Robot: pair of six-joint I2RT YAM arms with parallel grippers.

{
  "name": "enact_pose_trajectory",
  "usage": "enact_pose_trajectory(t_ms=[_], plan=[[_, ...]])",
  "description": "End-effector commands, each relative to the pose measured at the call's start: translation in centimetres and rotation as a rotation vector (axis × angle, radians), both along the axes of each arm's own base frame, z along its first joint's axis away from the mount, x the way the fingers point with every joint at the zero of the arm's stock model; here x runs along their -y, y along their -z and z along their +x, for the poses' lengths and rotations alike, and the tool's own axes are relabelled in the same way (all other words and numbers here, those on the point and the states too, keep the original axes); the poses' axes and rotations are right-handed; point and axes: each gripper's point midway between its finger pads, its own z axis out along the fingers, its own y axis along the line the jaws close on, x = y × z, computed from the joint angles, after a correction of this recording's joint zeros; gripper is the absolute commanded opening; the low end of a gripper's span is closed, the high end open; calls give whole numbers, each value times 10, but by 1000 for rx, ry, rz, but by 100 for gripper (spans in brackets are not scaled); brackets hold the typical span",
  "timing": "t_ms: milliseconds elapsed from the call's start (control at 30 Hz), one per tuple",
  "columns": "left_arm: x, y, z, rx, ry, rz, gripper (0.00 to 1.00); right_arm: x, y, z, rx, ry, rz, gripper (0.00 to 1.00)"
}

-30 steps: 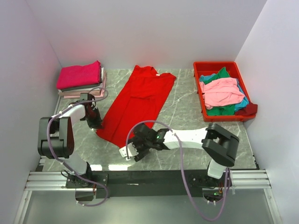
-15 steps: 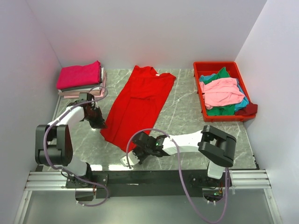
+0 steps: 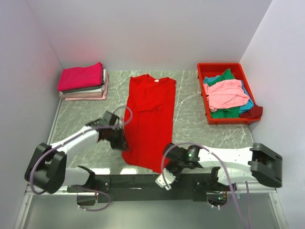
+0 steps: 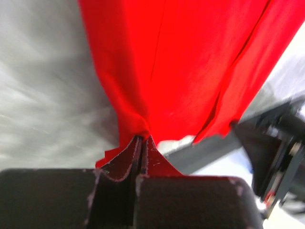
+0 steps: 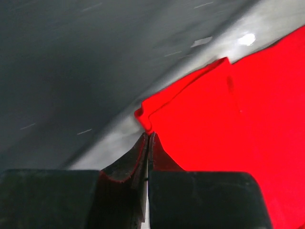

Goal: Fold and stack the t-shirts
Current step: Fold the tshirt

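The large bright red cloth t-shirt (image 3: 151,114) lies stretched out lengthwise in the middle of the grey marbled surface (image 3: 195,124), folded narrow, with its collar toward the far wall and its hem at the near edge. The left near corner of the hem is gathered into a tight bunch between the closed fingers (image 4: 119,167) of the left hand (image 3: 123,143); in the left wrist view the cloth fans upward from that pinch in long creases. The right near corner sits at the tips of the right hand (image 3: 166,164), whose black fingers (image 5: 128,164) are pressed together on the red edge, with a small folded lip of cloth just above them. Both wrist views are blurred around the cloth.

At the far left corner rests a stack of folded cloth t-shirts (image 3: 83,81), magenta on top, with grey, white and pale pink layers beneath. At the far right stands a red rectangular plastic bin (image 3: 204,98), well apart from the red t-shirt, holding a loose heap of t-shirts (image 3: 228,94), pink uppermost over green and teal
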Motion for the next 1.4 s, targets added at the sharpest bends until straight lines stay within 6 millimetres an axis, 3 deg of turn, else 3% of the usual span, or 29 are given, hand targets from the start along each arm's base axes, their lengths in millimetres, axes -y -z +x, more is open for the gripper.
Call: enact_pose_trajectory(t_ms=[0, 100, 133, 200, 233, 300, 333, 367, 433, 500, 633, 667, 700, 733, 833, 867, 900, 933, 967, 1000, 1033, 1067, 1100, 1133, 1167, 1200, 1267, 1300, 1367], plan=[[28, 2, -29, -46, -36, -96, 1, 50, 13, -18, -24, -42, -118, 0], [48, 4, -47, -49, -28, -140, 1, 65, 11, -16, -2, 0, -124, 7], [56, 4, -56, -55, -4, -146, 1, 67, 9, -14, 12, 15, -113, 31], [62, 1, -62, -57, -11, -157, 5, 70, 4, -9, 30, 63, -107, 41], [63, 0, -67, -57, 0, -141, 19, 71, -3, 1, 59, 107, -87, 50], [54, -5, -61, -4, -39, -88, 31, 69, -19, 14, 76, 184, -51, 53], [45, -10, -60, 2, -57, -37, 48, 68, -28, 23, 92, 223, -19, 55], [40, -20, -55, 52, -63, -25, 55, 72, -34, 36, 98, 301, -3, 55], [21, -37, -26, 181, -147, 65, 70, 64, -52, 57, 128, 394, 73, 55], [10, -53, -3, 273, -151, 92, 74, 58, -70, 84, 148, 519, 172, 55], [-25, -77, 85, 454, -244, 85, 74, 43, -103, 137, 51, 788, 359, 54], [-29, -67, 105, 471, -209, 114, 74, 41, -112, 148, -27, 897, 406, 54], [-27, -90, 138, 566, -219, 85, 74, 44, -131, 174, -119, 981, 462, 54], [-36, -94, 162, 594, -239, 96, 73, 45, -141, 185, -187, 1035, 486, 53], [-41, -87, 236, 607, -218, 149, 70, 50, -171, 211, -482, 1178, 522, 52], [-41, -51, 253, 530, -194, 178, 68, 49, -190, 218, -527, 1175, 545, 52], [-38, -68, 282, 572, -199, 158, 67, 50, -181, 213, -621, 1200, 493, 52], [-40, -61, 295, 550, -197, 153, 63, 52, -187, 214, -676, 1193, 508, 51], [-37, -28, 304, 483, -174, 152, 61, 52, -191, 215, -695, 1198, 513, 51], [-35, -41, 327, 517, -182, 136, 60, 53, -191, 215, -708, 1205, 512, 51], [-36, -31, 332, 491, -178, 131, 56, 55, -191, 216, -718, 1226, 520, 51], [-34, -7, 338, 446, -167, 122, 54, 56, -190, 217, -718, 1233, 527, 51], [-32, -14, 353, 474, -167, 106, 51, 56, -188, 217, -712, 1233, 540, 51], [-35, -9, 359, 466, -168, 102, 49, 56, -187, 218, -710, 1238, 547, 51], [-35, 11, 362, 431, -157, 102, 48, 58, -185, 219, -720, 1254, 550, 51], [-34, 5, 373, 452, -160, 95, 47, 58, -181, 220, -732, 1259, 545, 51], [-33, 24, 375, 415, -137, 85, 44, 60, -178, 220, -748, 1264, 537, 51], [-28, 17, 382, 430, -119, 51, 43, 60, -176, 220, -758, 1269, 528, 51], [-24, 27, 383, 413, -106, 27, 42, 61, -172, 222, -766, 1280, 524, 51]])
